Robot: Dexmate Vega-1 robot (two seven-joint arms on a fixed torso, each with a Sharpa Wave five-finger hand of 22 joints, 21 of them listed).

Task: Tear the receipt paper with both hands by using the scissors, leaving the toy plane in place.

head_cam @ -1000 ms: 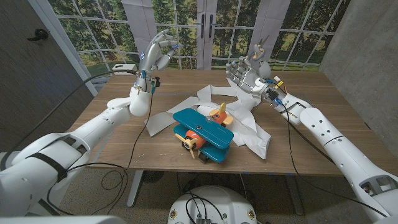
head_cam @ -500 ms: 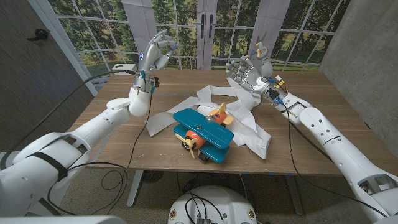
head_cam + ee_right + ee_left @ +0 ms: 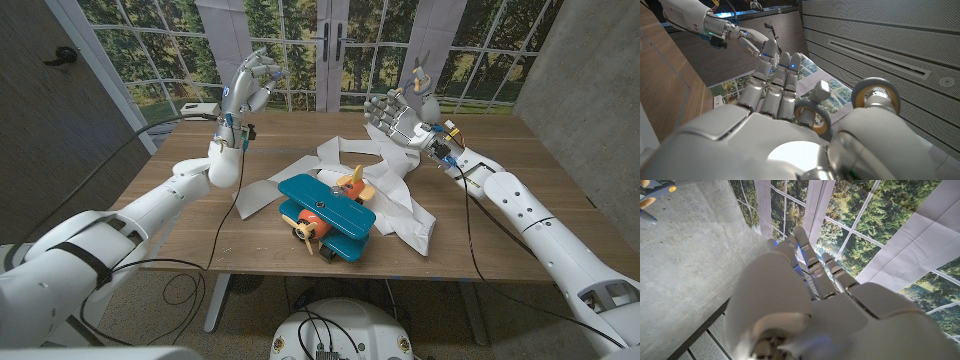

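Note:
The white receipt paper [image 3: 398,196] lies crumpled in long folded strips across the middle of the wooden table [image 3: 170,225]. A teal and orange toy plane [image 3: 325,210] sits on the paper's front part. My left hand [image 3: 250,88] is raised above the table's far left, fingers loosely bent and apart, holding nothing; its palm [image 3: 805,300] shows in the left wrist view. My right hand [image 3: 403,114] hovers above the paper's far right end with its fingers spread and the scissors in it. The right wrist view shows its palm [image 3: 775,105], with the left hand [image 3: 760,47] beyond it.
A black cable [image 3: 226,205] hangs from my left wrist across the table's left part and over its front edge. Another cable [image 3: 466,215] runs down from my right wrist. A window backdrop [image 3: 320,40] stands behind the table.
My right hand has barely moved. The left hand, the paper and the plane have stayed put.

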